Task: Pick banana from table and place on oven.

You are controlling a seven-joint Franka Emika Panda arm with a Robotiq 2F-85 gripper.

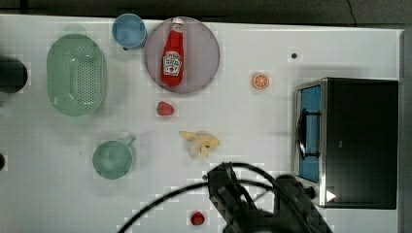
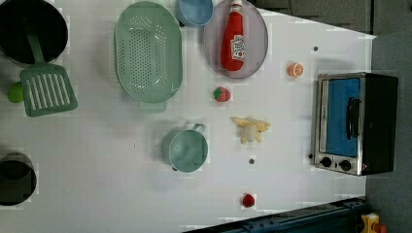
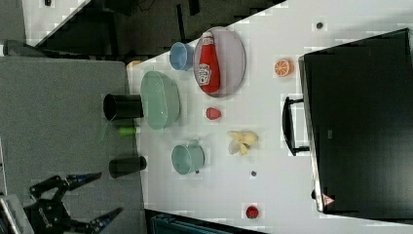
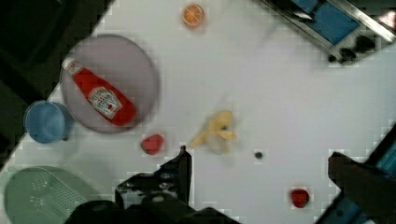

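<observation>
Robot arm (image 1: 272, 204) seen near oven (image 1: 362, 141) in top view: black all over, chunky, lumpy shape, rounded joint parts. Thin black cables looped out from arm, one long cable curved away from oven, across white table (image 1: 58, 194). Gripper (image 4: 261, 177) seen in wrist view: black, two dark fingers (image 4: 182, 168) set wide apart, one with pointed tip, other blocky. Small shiny screws or bolts spotted on black part behind pointed finger.
</observation>
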